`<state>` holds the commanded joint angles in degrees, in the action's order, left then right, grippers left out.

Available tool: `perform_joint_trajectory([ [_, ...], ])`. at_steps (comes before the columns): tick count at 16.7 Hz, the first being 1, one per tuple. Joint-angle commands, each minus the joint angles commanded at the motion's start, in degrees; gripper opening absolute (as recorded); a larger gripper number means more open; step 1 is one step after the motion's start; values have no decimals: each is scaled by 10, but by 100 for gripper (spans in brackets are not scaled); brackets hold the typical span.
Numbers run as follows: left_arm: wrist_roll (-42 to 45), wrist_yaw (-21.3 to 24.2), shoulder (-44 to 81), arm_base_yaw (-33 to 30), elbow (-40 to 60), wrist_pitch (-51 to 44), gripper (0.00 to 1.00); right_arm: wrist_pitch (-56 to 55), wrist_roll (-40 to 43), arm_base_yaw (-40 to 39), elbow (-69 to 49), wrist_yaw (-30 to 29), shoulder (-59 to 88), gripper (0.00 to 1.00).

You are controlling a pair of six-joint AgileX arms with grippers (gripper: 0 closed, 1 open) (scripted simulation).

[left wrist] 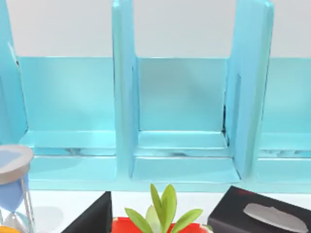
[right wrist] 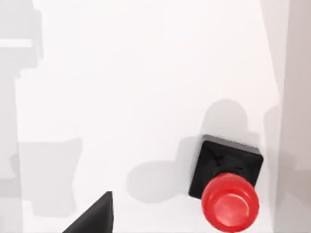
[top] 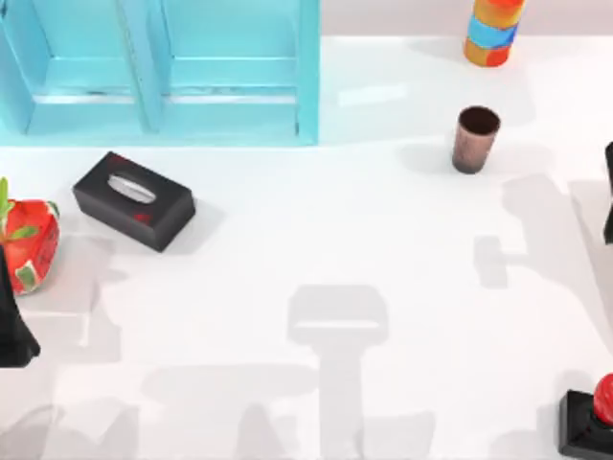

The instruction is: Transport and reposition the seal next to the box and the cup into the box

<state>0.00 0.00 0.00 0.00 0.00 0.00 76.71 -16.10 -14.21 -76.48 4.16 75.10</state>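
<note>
2 task pieces are on the white table point(top: 316, 220), and they sit well apart. 1 seal point(top: 594, 422) stands at the near right corner, red knob on its black base, partly cut off by the top view's edge; the right wrist camera looks straight down on it point(right wrist: 226, 187) with bare table all around. 1 cup point(top: 475, 140), dark brown and upright, stands on the right side, farther back, with nothing touching it. Beyond it, at the far right, is 1 striped can point(top: 492, 31), its top cut off. 1 blue shelf unit point(top: 163, 77) fills the far left; the left wrist view shows its compartments point(left wrist: 182, 121) side by side. Just in front of it lies 1 black tissue box point(top: 134, 200), turned at an angle. 1 strawberry-patterned object point(top: 29, 244) sits at the left edge, with green leaves poking up. 1 hourglass point(left wrist: 13, 187) peeks in, half cut off. Left arm point(top: 14, 326) is a dark sliver at the left edge, right arm point(top: 608, 192) a sliver at the right edge; whether either pincer is apart or together, I cannot tell.
</note>
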Motion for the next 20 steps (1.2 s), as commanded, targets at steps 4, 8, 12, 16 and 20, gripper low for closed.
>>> perform_joint_trajectory([
  [4,0,0,0,0,0,0,100,19,0,5,-200,-17,195,100],
  [8,0,0,0,0,0,0,100,34,6,8,-425,-38,417,100],
  [12,0,0,0,0,0,0,100,40,15,12,-603,-58,595,100],
  [16,0,0,0,0,0,0,100,41,21,14,-690,-72,684,100],
  [20,0,0,0,0,0,0,100,41,22,14,-698,-73,693,100],
])
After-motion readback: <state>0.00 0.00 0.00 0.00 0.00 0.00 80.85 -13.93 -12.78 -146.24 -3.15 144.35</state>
